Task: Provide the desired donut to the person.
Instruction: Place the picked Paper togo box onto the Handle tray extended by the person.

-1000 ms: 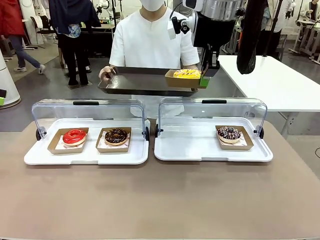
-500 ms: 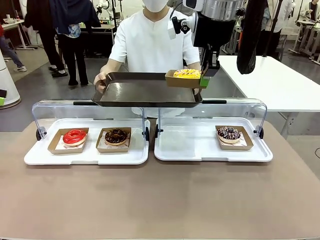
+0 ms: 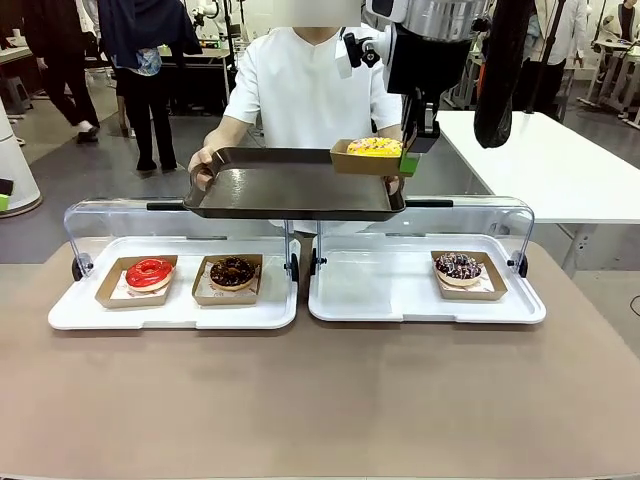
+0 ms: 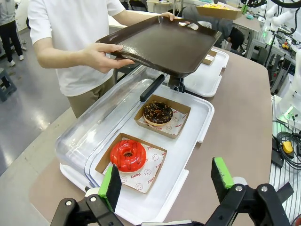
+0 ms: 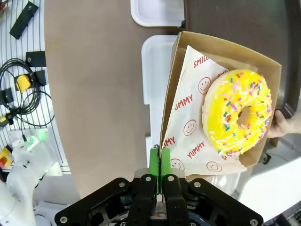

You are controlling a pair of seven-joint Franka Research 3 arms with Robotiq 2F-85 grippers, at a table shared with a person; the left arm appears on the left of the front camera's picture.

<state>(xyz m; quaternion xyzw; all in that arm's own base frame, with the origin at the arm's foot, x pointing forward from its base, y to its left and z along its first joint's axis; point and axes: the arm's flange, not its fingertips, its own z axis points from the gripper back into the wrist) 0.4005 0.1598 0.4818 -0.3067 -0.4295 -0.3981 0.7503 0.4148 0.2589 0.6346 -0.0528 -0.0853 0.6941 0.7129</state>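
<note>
A yellow sprinkled donut (image 3: 375,146) (image 5: 237,113) lies on printed paper in a brown cardboard box (image 3: 362,160) (image 5: 170,101). My right gripper (image 3: 408,160) (image 5: 161,165) is shut on the box's right wall and holds it over the right far corner of a dark serving tray (image 3: 290,188) (image 4: 164,44). I cannot tell whether box and tray touch. The person (image 3: 310,90) in a white shirt holds that tray with both hands at the far side. My left gripper (image 4: 167,181) hangs open and holds nothing, to the left of the left display tray.
Two white display trays (image 3: 175,312) (image 3: 425,310) with raised clear lids sit mid-table. The left one holds a red donut (image 3: 149,272) (image 4: 128,155) and a chocolate donut (image 3: 232,271) (image 4: 158,112), the right one a sprinkled chocolate donut (image 3: 459,266). The near half of the brown table is bare.
The person has brought the dark tray forward over the display lids, up to the donut box. My right gripper has stayed in place with the box.
</note>
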